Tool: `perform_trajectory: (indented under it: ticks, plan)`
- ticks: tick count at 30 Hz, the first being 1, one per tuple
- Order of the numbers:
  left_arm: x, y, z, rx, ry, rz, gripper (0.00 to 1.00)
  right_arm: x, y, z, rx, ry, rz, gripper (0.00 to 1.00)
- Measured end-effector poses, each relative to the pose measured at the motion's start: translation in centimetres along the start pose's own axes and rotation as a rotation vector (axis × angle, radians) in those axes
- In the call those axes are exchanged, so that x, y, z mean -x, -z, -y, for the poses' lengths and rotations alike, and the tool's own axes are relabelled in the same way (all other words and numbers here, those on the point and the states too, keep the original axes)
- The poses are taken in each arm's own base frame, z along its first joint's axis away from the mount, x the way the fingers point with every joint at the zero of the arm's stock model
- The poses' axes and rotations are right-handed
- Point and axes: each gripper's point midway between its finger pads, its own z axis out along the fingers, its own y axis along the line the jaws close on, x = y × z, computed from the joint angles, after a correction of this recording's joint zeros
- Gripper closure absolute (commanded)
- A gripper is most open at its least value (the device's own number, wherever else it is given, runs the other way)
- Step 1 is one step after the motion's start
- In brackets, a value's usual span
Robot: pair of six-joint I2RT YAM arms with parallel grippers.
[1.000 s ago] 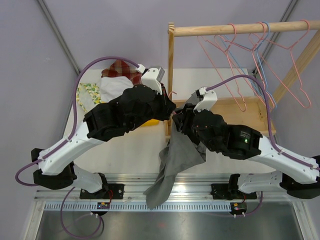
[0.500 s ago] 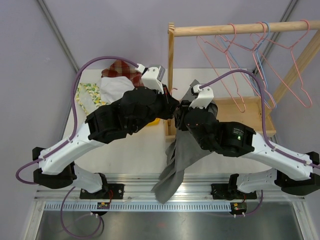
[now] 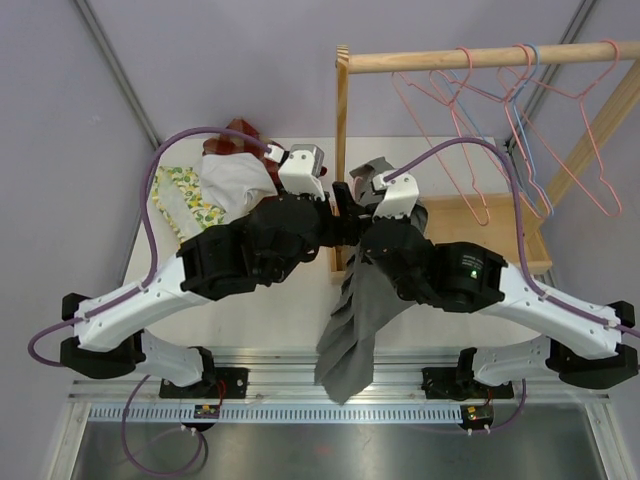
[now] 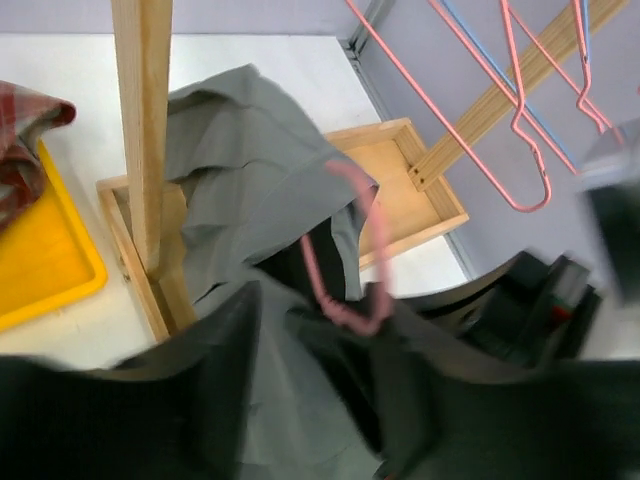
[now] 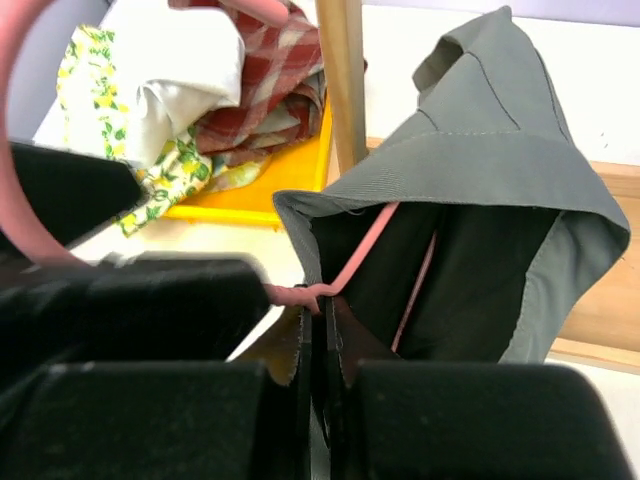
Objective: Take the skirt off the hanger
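The grey skirt [image 3: 356, 320] hangs on a pink wire hanger [image 5: 352, 262] between my two arms, its lower end drooping past the table's near edge. In the right wrist view its waist [image 5: 470, 150] forms a hood over the hanger's wires. My right gripper [image 5: 325, 300] is shut, with the hanger's twisted neck pinched at its tips. My left gripper [image 4: 320, 400] stands open and blurred, its fingers [image 4: 150, 400] either side of the skirt [image 4: 250, 160] just below the hanger's hook [image 4: 355, 250]. In the top view both grippers are hidden among the arms beside the rack post.
A wooden rack stands at the back right, with an upright post [image 3: 342, 120], a top rail [image 3: 480, 58] carrying several pink and blue hangers [image 3: 520, 110], and a tray-like base [image 3: 500, 235]. A yellow tray [image 5: 270, 185] with a pile of clothes [image 3: 225, 175] lies at the left.
My left gripper has opened and let go of the hanger's hook. My right gripper has closed at the hanger's neck. The skirt has swung slightly right and hangs straighter.
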Motion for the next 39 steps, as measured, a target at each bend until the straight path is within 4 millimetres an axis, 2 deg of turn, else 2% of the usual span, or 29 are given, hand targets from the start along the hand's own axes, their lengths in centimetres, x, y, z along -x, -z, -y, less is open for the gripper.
perform_trajectory:
  ticks: [1, 2, 4, 5, 8, 13, 14, 22, 23, 24, 27, 28, 29, 30, 33, 35, 36, 37, 39]
  plan:
    - [0.0, 0.2, -0.7, 0.026, -0.006, 0.007, 0.01, 0.2, 0.2, 0.3, -0.001, -0.009, 0.005, 1.00]
    - [0.1, 0.5, -1.5, 0.055, -0.002, 0.022, 0.01, 0.5, 0.5, 0.6, -0.002, -0.020, 0.012, 1.00]
    - [-0.1, 1.7, -1.0, 0.029, 0.023, 0.022, 0.01, 1.5, 1.1, 1.1, 0.006, -0.060, 0.036, 1.00]
    - [-1.0, 2.7, -0.5, 0.001, 0.017, 0.004, 0.01, 2.3, 1.2, 1.1, 0.011, -0.098, 0.061, 1.00]
    - [-4.7, 4.7, -0.4, -0.061, -0.015, -0.070, 0.01, 3.6, 1.7, 1.4, 0.022, -0.153, 0.096, 1.00]
    - [-13.1, 5.2, -0.4, -0.162, -0.025, -0.212, 0.01, 4.3, 1.6, 0.8, 0.037, -0.198, 0.116, 1.00]
    - [-13.9, 5.0, -0.1, -0.171, -0.018, -0.218, 0.01, 4.0, 1.6, 0.8, 0.033, -0.187, 0.109, 1.00]
    - [-15.9, 5.2, 4.5, -0.248, -0.038, -0.236, 0.06, 4.3, 1.5, 0.6, 0.035, -0.205, 0.114, 1.00]
    - [-15.9, 5.0, 4.8, -0.247, -0.043, -0.233, 0.14, 4.3, 1.5, 0.7, 0.035, -0.205, 0.114, 1.00]
    - [-15.8, 4.9, 5.0, -0.243, -0.046, -0.229, 0.31, 4.3, 1.5, 0.7, 0.035, -0.205, 0.114, 1.00]
    - [-15.2, 4.5, 5.0, -0.215, -0.046, -0.203, 0.61, 4.2, 1.5, 0.7, 0.033, -0.204, 0.112, 1.00]
    - [-15.0, 4.3, 4.8, -0.201, -0.048, -0.194, 0.82, 4.3, 1.5, 0.7, 0.034, -0.207, 0.112, 1.00]
    - [-14.8, 4.2, 4.6, -0.184, -0.042, -0.185, 0.93, 4.3, 1.6, 0.7, 0.036, -0.211, 0.111, 1.00]
    - [-14.6, 4.1, 4.1, -0.153, -0.037, -0.173, 1.00, 4.3, 1.7, 0.9, 0.031, -0.210, 0.112, 1.00]
    - [-14.3, 3.4, 1.1, -0.030, -0.075, -0.142, 1.00, 4.9, 2.3, 1.8, 0.026, -0.221, 0.125, 1.00]
    - [-14.0, 3.3, 0.8, -0.012, -0.078, -0.122, 1.00, 5.3, 2.8, 2.2, 0.033, -0.237, 0.134, 0.99]
    - [-13.8, 3.3, 0.9, -0.012, -0.076, -0.116, 1.00, 5.4, 3.0, 2.3, 0.038, -0.244, 0.135, 0.96]
    - [-13.8, 3.4, 1.0, -0.012, -0.076, -0.114, 1.00, 5.5, 3.1, 2.3, 0.041, -0.247, 0.137, 0.80]
    - [-13.8, 3.5, 1.0, -0.008, -0.078, -0.109, 1.00, 5.5, 3.1, 2.2, 0.047, -0.264, 0.137, 0.59]
